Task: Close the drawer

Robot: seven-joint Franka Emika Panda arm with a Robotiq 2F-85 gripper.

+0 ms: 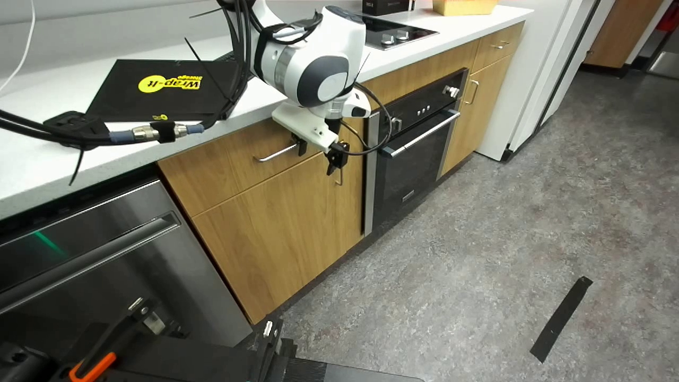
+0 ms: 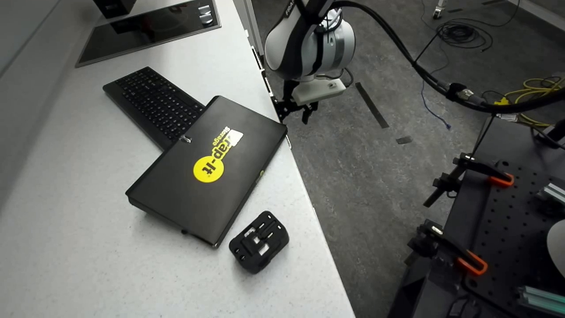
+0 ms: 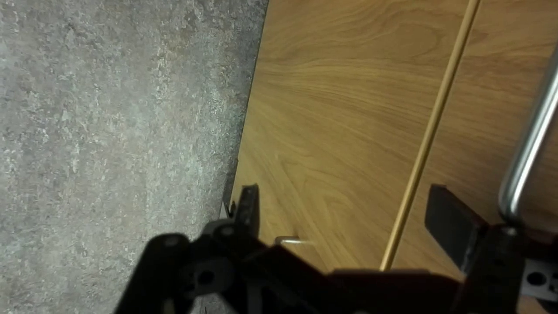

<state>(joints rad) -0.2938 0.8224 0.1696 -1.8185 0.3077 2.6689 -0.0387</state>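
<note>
Fingers (image 3: 449,224) spread wide on the gripper (image 3: 342,205), one left of centre and one to the right in the lower half of the wrist view, a wooden panel (image 3: 348,131) showing through the gap! Biggest out there, the grey floor (image 1: 477,254) sweeps across the right of an exterior view. Next up, the white counter (image 2: 70,212), filling most of the left half in an exterior view. Down at lower left sits the steel appliance (image 1: 170,265), with the black oven (image 1: 414,164) just right of centre, and between those two, that panel. White arm (image 1: 339,42) now, hanging from top centre, gripper at its lower end. And there's the drawer (image 1: 212,172), left of centre, just above the panel and under the counter's edge! Thin seam (image 3: 426,148) between them; how far in the drawer sits, I can't call. On the counter, a black box (image 2: 207,185) left of centre, hiding one end of the keyboard (image 2: 154,106) at its upper left. Silver handle (image 3: 532,139) on the drawer, slanting down the right edge of the wrist view, its lower end just beside the finger on that side; touching or apart, can't tell. Smallest of the lot, the black adapter (image 2: 260,240), low centre, near the box.
</note>
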